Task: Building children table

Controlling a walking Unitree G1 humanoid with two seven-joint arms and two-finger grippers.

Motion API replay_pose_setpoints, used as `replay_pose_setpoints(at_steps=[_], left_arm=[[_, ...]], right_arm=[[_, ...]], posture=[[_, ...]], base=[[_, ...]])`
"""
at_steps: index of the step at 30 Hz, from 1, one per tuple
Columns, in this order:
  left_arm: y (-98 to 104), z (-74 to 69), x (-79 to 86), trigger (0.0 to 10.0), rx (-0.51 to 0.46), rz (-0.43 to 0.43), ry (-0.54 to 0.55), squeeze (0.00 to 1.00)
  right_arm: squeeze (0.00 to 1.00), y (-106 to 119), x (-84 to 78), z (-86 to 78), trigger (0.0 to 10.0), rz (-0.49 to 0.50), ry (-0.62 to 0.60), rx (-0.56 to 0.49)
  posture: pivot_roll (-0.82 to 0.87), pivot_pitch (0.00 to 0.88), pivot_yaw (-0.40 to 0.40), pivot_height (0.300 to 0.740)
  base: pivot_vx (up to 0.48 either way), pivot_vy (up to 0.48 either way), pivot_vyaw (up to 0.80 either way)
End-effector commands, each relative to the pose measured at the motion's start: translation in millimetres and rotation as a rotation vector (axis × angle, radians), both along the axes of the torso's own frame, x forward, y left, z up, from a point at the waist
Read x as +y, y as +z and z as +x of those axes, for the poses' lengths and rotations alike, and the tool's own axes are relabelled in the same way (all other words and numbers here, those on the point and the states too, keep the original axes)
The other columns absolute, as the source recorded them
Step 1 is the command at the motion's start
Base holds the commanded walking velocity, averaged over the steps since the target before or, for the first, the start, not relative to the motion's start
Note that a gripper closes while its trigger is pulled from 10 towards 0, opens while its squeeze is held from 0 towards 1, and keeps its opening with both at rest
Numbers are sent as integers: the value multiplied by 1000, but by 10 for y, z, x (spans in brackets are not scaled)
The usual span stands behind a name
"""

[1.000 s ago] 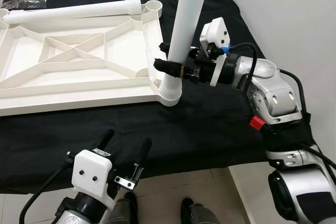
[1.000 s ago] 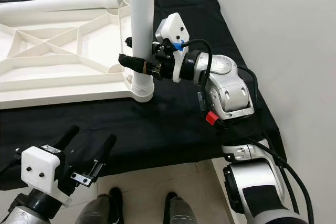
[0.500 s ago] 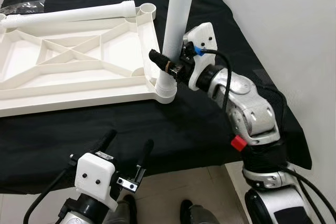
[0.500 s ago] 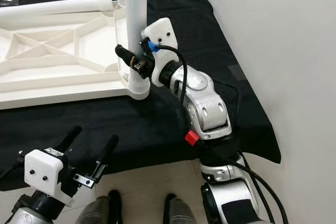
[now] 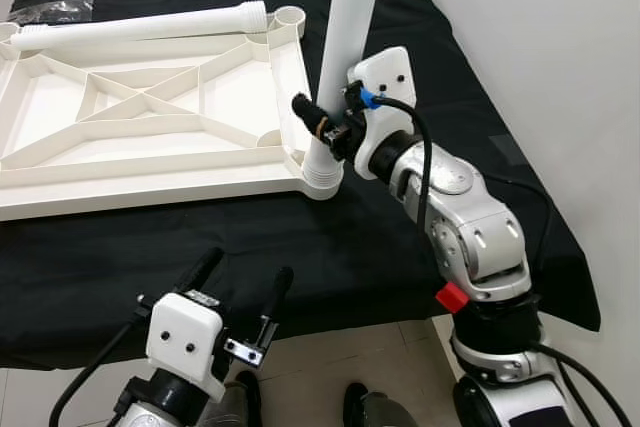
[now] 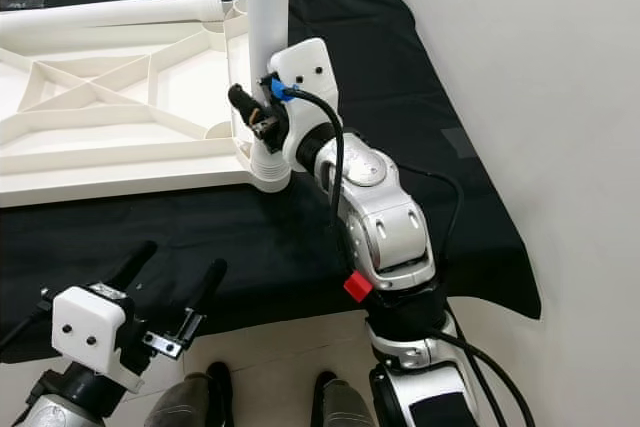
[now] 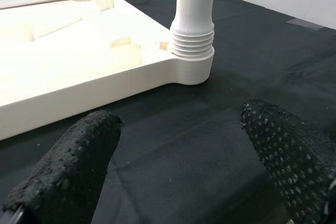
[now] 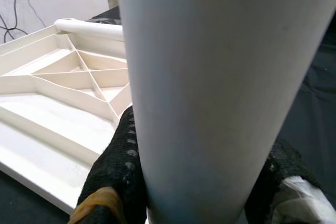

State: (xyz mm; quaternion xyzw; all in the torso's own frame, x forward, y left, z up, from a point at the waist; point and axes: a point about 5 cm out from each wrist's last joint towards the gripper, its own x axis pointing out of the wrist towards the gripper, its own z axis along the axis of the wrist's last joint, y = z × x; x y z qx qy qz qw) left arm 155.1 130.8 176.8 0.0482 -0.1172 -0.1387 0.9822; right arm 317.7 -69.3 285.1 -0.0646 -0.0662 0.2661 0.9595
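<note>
Nearest the robot, the left gripper hovers low over the edge of the black cloth, its two fingers spread apart and holding nothing, short of the near corner of the upturned white tabletop. At that corner's socket, the upright white table leg stands with its threaded end seated, several threads showing above the rim in the left wrist view. The right gripper is clamped around this leg just above the socket, one black finger on each side. The step in hand appears to be screwing this leg into its corner; the next move likely calls for turning the leg further while keeping it upright, until the exposed threads sink in. Beyond the leg, along the far edge of the tabletop, a second white leg lies loose on its side, its threaded end next to the far corner socket, not yet fitted. The upright leg's top is cut off by the frame, and how deep its threads have engaged cannot be judged.
</note>
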Motion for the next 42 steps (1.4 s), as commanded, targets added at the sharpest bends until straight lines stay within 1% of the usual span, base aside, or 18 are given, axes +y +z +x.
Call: replay_pose_setpoints(at_steps=[1,4,5,7,8,9,14,15,16,17,18,19,21,26,30,31,33,42], left_arm=[[-50,-14,-7,10000,19,11,-8,0],[-52,-14,-6,10000,17,12,-9,0],[-54,-15,-6,10000,18,13,-9,0],[-55,-16,-6,10000,18,13,-10,0],[-56,-18,-6,10000,18,14,-10,0],[-57,-20,-6,10000,18,15,-8,0],[-55,-22,-8,10000,17,17,-8,0],[-56,-23,-10,10000,17,17,-9,0],[-58,-23,-11,10000,17,18,-10,0],[-58,-23,-13,10000,18,18,-11,0],[-58,-23,-13,10000,18,18,-11,0],[-59,-22,-15,10000,18,18,-12,0],[-61,-21,-20,10000,18,18,-13,0],[-62,-22,-29,10000,16,18,-17,0],[-60,-28,-37,10000,13,14,-18,0],[-58,-31,-40,10000,12,13,-18,0],[-53,-40,-46,10000,9,13,-17,0],[-46,-46,-47,10000,7,15,-15,0]], right_arm=[[0,-350,-126,95,4118,-34,-122,179],[0,-339,-117,85,4118,-27,-127,179],[75,-306,-102,78,10000,-14,-109,163],[75,-282,-91,74,10000,-5,-96,149],[1000,-222,-65,62,10000,41,-59,127],[1000,-98,-27,36,10000,95,14,80],[1000,-23,-29,21,10000,115,45,50],[996,12,-16,1,10000,120,87,31],[643,48,9,-37,10000,121,163,13],[643,69,24,-65,10000,119,215,3],[643,69,24,-65,10000,119,215,3],[0,90,25,-84,10000,99,261,-19],[0,119,-18,-83,10000,40,325,-61],[0,180,-121,0,10000,-7,373,-110],[0,217,-155,6,10000,-34,471,-136],[0,218,-169,10,8118,-38,498,-140],[0,217,-194,19,0,-53,548,-145],[0,226,-220,49,0,-70,581,-160]], posture=[[29,337,-60,740],[29,337,-60,740],[29,336,-58,740],[29,336,-58,740],[30,336,-58,740],[31,337,-57,740],[31,336,-55,740],[30,337,-55,740],[30,337,-55,740],[30,334,-53,740],[30,334,-53,740],[31,333,-52,740],[33,331,-52,740],[34,330,-56,740],[38,329,-62,740],[41,328,-63,740],[46,329,-65,740],[46,336,-63,740]], base=[[0,0,0],[0,0,0],[0,0,0],[0,0,0],[0,0,0],[0,0,0],[0,0,0],[0,0,0],[0,0,0],[0,0,0],[0,0,0],[0,0,0],[0,0,0],[0,0,0],[0,0,0],[0,0,0],[0,0,0],[0,0,0]])
